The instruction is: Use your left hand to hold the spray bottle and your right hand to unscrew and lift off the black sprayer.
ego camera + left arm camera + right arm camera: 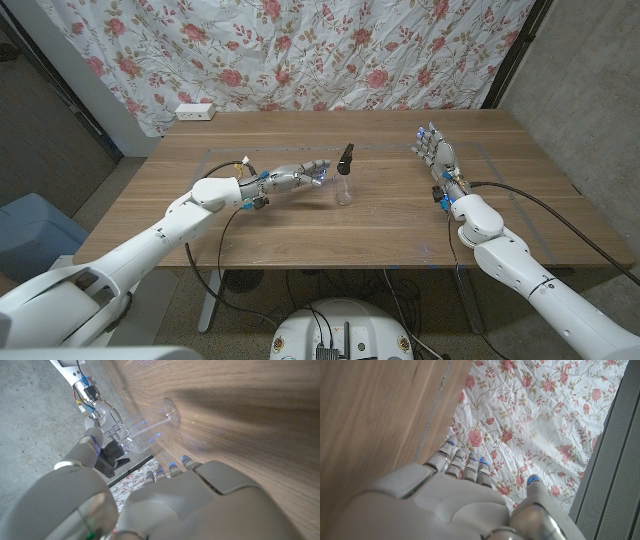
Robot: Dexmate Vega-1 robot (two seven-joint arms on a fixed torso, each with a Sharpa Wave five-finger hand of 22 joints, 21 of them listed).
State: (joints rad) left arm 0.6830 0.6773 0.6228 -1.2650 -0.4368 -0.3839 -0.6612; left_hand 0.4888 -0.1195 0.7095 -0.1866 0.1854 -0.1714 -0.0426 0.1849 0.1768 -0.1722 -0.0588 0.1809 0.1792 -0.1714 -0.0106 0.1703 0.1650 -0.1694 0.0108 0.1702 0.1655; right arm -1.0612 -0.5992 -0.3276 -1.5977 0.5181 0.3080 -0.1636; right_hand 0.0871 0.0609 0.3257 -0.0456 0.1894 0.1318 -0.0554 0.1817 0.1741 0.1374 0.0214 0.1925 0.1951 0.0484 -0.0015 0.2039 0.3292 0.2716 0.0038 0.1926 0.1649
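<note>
A clear spray bottle (344,188) with a black sprayer (346,155) stands upright near the middle of the wooden table (300,230). My left hand (298,178) reaches toward it from the left, its fingers stretched out and stopping just short of the bottle, holding nothing. The left wrist view shows the bottle (150,430) and its sprayer (112,457) just beyond my left hand (200,500), with my right hand (107,417) farther off. My right hand (438,155) stands at the table's right side, well away from the bottle, fingers straight and empty; they point toward the curtain.
A white power strip (195,112) lies at the table's far left edge. A floral curtain (330,50) hangs behind the table. A blue bin (30,235) stands on the floor to the left. Bare wood lies between the bottle and my right hand.
</note>
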